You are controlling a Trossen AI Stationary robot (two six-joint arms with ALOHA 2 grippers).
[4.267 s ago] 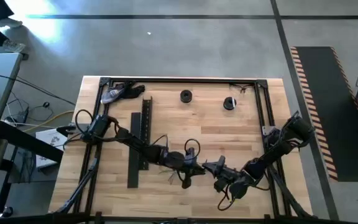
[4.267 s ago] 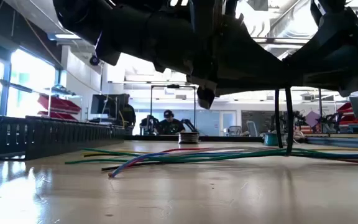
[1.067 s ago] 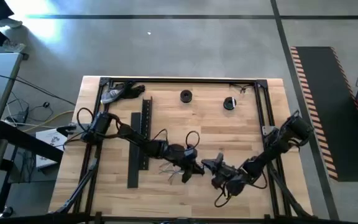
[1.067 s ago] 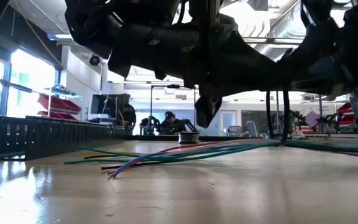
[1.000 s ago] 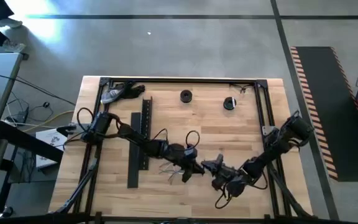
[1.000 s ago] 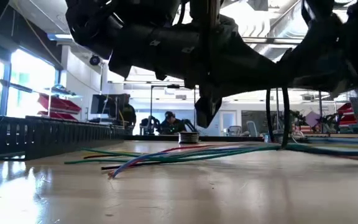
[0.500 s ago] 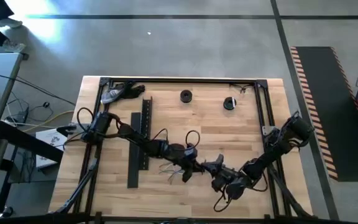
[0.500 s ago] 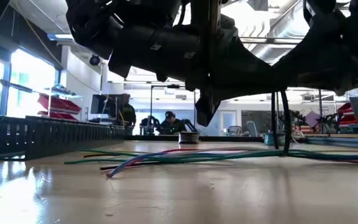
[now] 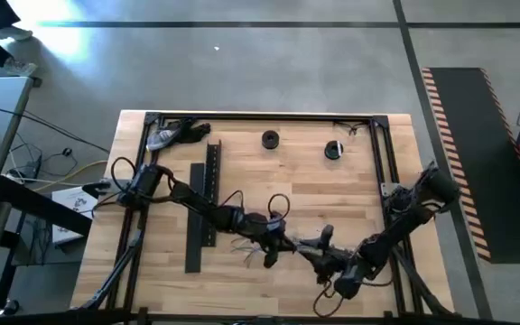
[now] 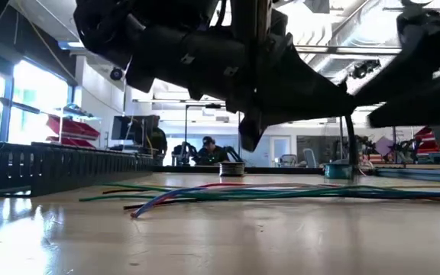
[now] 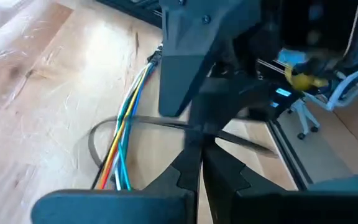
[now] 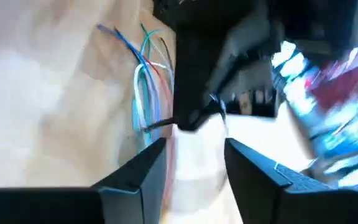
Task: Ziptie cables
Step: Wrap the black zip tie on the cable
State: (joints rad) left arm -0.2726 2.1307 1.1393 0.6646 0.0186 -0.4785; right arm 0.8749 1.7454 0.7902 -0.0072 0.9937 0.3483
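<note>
The cables (image 11: 124, 134), a loose bundle of thin blue, green, orange and white wires, lie on the wooden table near its front middle (image 9: 251, 248). A dark ziptie (image 11: 101, 140) loops around them. My left gripper (image 11: 196, 177) is shut on the ziptie's strap just right of the bundle (image 9: 283, 239). My right gripper (image 12: 194, 174) stands open close beside it (image 9: 317, 246), fingers toward the left gripper, with nothing between them. In the low view the cables (image 10: 228, 191) rest flat on the tabletop. My left gripper pinches the ziptie's strap (image 11: 194, 129) between its shut fingertips, a short way from the loop. The fingers come from the table's left and lie across the strap. The loop goes around the cables, which stay on the table.
A long black slotted channel (image 9: 208, 203) lies left of the bundle. Two small round things (image 9: 269, 138) (image 9: 333, 150) sit near the far edge, and a dark tool (image 9: 174, 134) lies at the far left corner. Black frame rails (image 9: 386, 162) border the table.
The cables' right part, raised a second ago, has sunk back flat onto the table. My right arm has swung its forearm toward the table's near edge, its gripper staying next to the left gripper. In the low view the ziptie shows one upright strand instead of two.
</note>
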